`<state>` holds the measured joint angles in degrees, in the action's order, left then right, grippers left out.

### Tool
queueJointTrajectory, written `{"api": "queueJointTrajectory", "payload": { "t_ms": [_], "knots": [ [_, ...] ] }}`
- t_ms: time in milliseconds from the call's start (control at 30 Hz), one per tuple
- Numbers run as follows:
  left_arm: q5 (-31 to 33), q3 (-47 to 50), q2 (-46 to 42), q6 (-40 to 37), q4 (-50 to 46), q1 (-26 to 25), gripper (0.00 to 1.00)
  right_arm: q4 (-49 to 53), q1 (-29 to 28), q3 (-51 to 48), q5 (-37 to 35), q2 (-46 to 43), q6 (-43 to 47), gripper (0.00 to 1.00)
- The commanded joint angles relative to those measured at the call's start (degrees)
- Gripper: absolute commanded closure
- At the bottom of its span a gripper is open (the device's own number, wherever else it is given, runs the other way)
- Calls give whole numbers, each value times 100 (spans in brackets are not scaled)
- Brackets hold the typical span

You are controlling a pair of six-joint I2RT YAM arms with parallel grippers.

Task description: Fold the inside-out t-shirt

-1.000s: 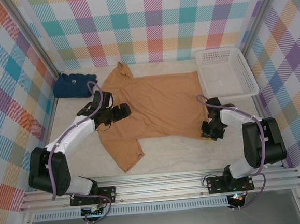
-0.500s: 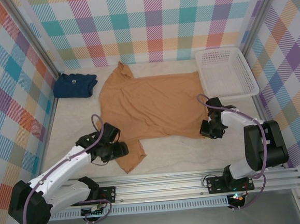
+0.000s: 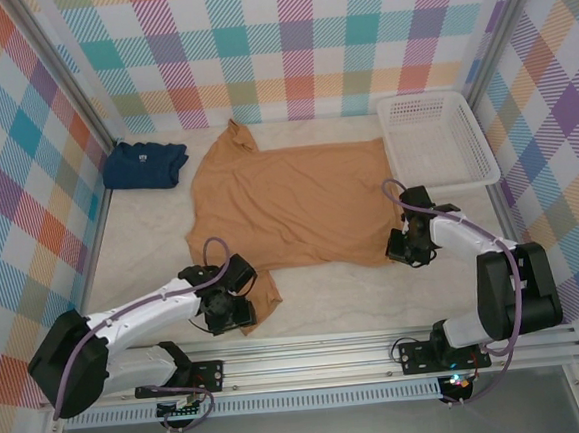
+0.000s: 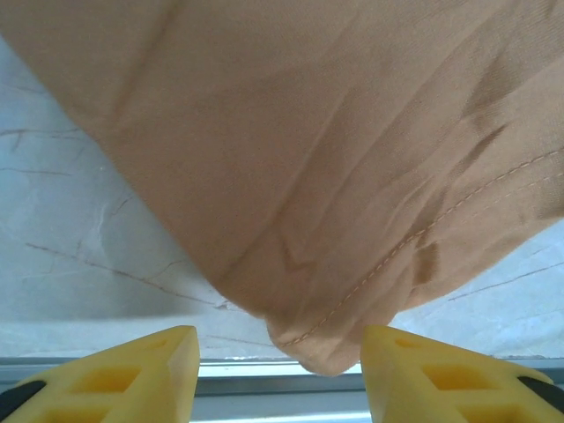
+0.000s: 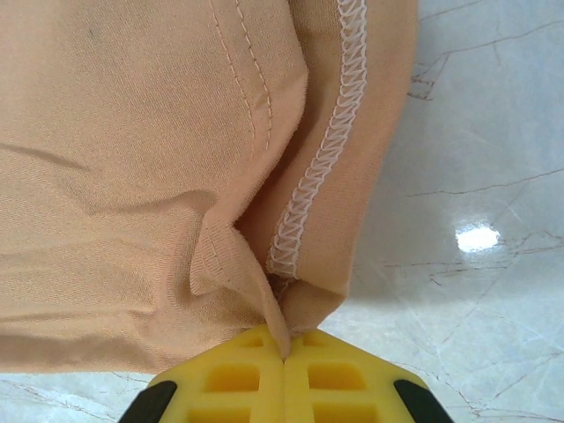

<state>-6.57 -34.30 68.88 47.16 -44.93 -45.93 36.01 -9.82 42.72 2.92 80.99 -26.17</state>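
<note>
Finding the inside-out t-shirt (image 3: 288, 202) spread flat mid-table (image 3: 326, 299), hem twd the right, sleeves twd the left, w/ serged seam facing up in the right wrist view.

Pinching the near hem corner w/ right gripper (image 5: 285, 352): pads pressed together, cloth bunching out from between them. Probably anchoring that corner so the near edge can be lifted level rather than dragged.

Straddling the near sleeve tip w/ left gripper (image 4: 280, 352): yellow fingers (image 4: 132, 370) standing apart, moderately wide, w/ cloth poking down between them and touching neither, so gripping nothing yet. Likely lining up for a matching pinch at the sleeve end, giving two holds along one edge for folding away from the bases.

Leaving the folded navy shirt (image 3: 145, 164) at back-left and the white basket (image 3: 434, 140) at back-right, the latter right beside the t-shirt.

Judging progress as early: no fold made yet. Watching for a thin grab slipping off at the sleeve.
</note>
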Motion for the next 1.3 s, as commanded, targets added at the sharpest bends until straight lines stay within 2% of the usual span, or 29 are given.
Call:
{"api": "queueJointTrajectory", "payload": {
  "t_ms": [0, 167, 367, 533, 800, 933, 1067, 1133, 1267],
  "knots": [
    [-79, -42, 191, 89, 221, -190, 51, 31, -37, -86, 97, -68, 84, 96],
    [139, -85, 603, 81, 252, -423, 56, 2, -37, -105, 145, -40, 80, 96],
    [531, -150, 769, -2, 103, -522, 73, 4, -38, -92, 165, -46, 95, 96],
    [610, -257, 483, -45, 2, -522, 84, 77, -37, -132, 131, -147, 86, 96],
    [651, -426, -420, -77, -844, -469, 100, 270, -37, -478, 139, -639, -91, 97],
    [502, -792, -860, -465, -1213, 43, 100, 373, -37, -346, 186, -948, -156, 97],
    [360, -1333, -1008, -1194, -1297, 1016, 100, 424, -37, 80, 142, -899, -85, 97],
    [282, -1537, -959, -1516, -1127, 1530, 100, 390, -37, 306, 136, -773, -58, 97],
    [389, -1870, -662, -1896, -613, 2080, 100, 286, -37, 683, -55, -491, 67, 96]
  ]
}}
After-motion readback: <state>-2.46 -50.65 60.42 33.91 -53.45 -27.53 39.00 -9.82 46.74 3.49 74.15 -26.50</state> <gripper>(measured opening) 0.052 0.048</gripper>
